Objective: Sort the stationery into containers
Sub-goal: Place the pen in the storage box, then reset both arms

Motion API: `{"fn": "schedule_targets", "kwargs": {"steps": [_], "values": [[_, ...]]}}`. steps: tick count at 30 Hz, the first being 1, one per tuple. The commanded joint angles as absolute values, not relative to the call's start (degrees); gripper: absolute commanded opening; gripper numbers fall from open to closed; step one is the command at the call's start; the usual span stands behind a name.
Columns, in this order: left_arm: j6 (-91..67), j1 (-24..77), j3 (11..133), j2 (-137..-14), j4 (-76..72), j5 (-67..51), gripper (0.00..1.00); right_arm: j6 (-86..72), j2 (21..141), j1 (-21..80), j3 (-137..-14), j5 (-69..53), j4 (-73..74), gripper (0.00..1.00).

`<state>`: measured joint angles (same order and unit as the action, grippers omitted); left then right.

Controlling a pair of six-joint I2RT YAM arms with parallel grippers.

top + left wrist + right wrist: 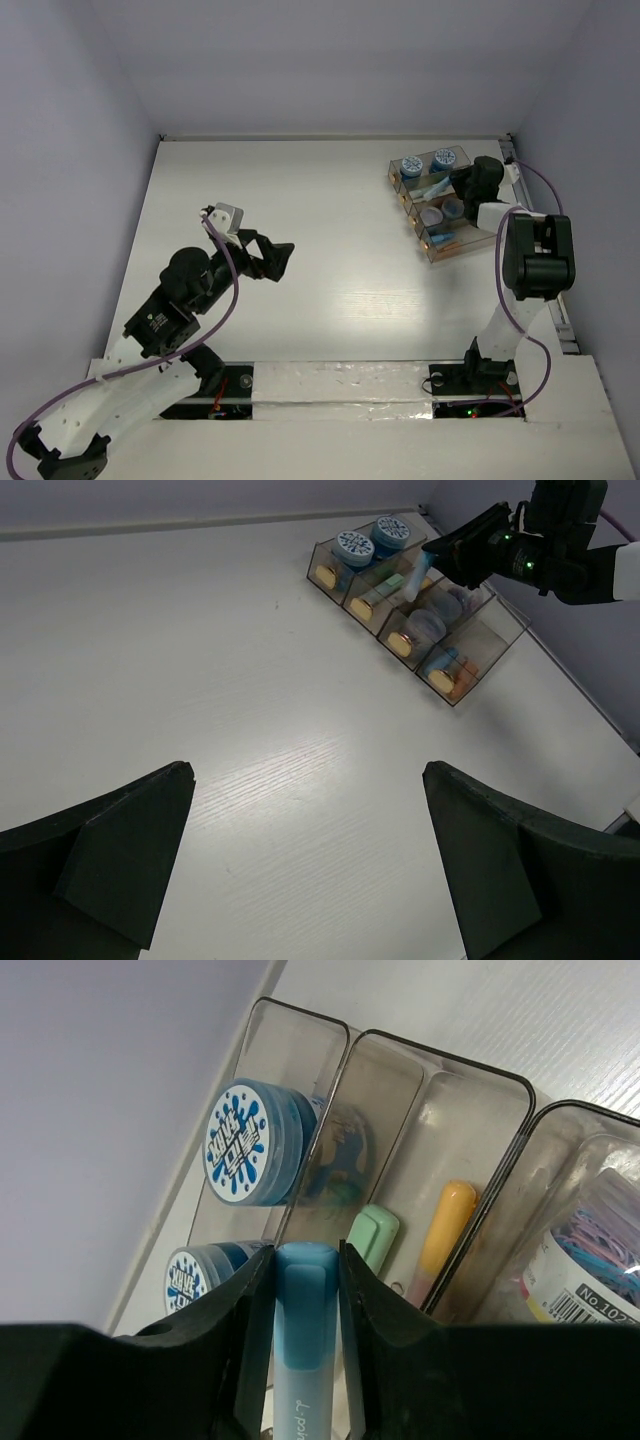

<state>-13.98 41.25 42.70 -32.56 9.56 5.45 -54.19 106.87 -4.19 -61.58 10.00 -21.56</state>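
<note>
Clear smoky plastic containers (440, 1057): four rectangular bins with rounded corners, joined side by side in a stepped rack at the table's far right.
White table (330, 300): matte, with a faint wood grain.
Blue rolls (245, 1142): two round ones with white splash-patterned tops, in the end bin nearest the back wall.
Light-blue stick (305, 1310): smooth, rounded plastic, pinched between the right gripper's black fingers, its tip over the wall between the roll bin and the second bin.
Green stick (372, 1240) and orange stick (445, 1225): short with rounded caps, lying in the second bin.
Jar (590, 1260): clear, barcode label, coloured paper clips inside, in the third bin.
Right gripper (305, 1260): clamped on the light-blue stick, right above the rack.
Right arm (535, 255): reaches along the table's right edge, wrist turned left over the bins.
Left gripper (310, 860): jaws spread wide and holding nothing, above bare table, well apart from the rack.
Left arm (185, 290): folded, forearm angled toward the table's middle.
</note>
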Motion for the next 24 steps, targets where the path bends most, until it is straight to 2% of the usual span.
{"fn": "schedule_targets", "kwargs": {"steps": [1, 4, 5, 7, 11, 13, 17, 21, 22, 24], "values": [[-13.36, 40.08, 42.10, -32.87, 6.50, 3.69, 0.99, -55.02, 106.88, -4.57, -62.67, 10.55, -26.36, 0.36], [-13.36, 39.46, 42.10, -33.13, 6.33, 2.81, 0.99, -54.58, 106.00, -4.57, -62.05, 9.93, -27.94, 0.53], [-13.27, 38.94, 42.01, -33.13, 6.24, 2.55, 0.99, -54.41, 105.56, -4.57, -61.53, 9.84, -28.21, 0.63], [-13.36, 38.94, 41.92, -33.05, 6.15, 2.29, 0.99, -53.79, 103.98, -4.57, -61.09, 9.76, -28.47, 0.71], [-13.36, 37.71, 42.01, -33.05, 5.98, 1.58, 0.99, -52.47, 100.47, -4.57, -59.77, 9.67, -28.74, 0.94], [-13.27, 37.71, 41.92, -32.87, 6.06, 1.49, 0.99, -51.77, 97.40, -4.57, -58.28, 9.23, -29.44, 0.98], [-13.27, 37.18, 41.84, -31.99, 5.89, 1.76, 0.99, -50.98, 89.51, -4.57, -53.80, 4.59, -33.04, 0.98], [-13.27, 36.47, 41.66, -30.94, 5.36, 1.58, 0.99, -49.75, 78.69, -4.57, -48.27, -2.18, -36.63, 0.83], [-13.27, 35.95, 41.66, -30.59, 5.27, 1.41, 0.99, -48.88, 76.05, -4.57, -45.64, -3.68, -37.87, 0.96], [-13.45, 35.24, 41.66, -30.15, 4.92, 1.14, 0.99, -47.37, 68.41, -4.57, -43.95, -7.64, -38.58, 1.00]]}}
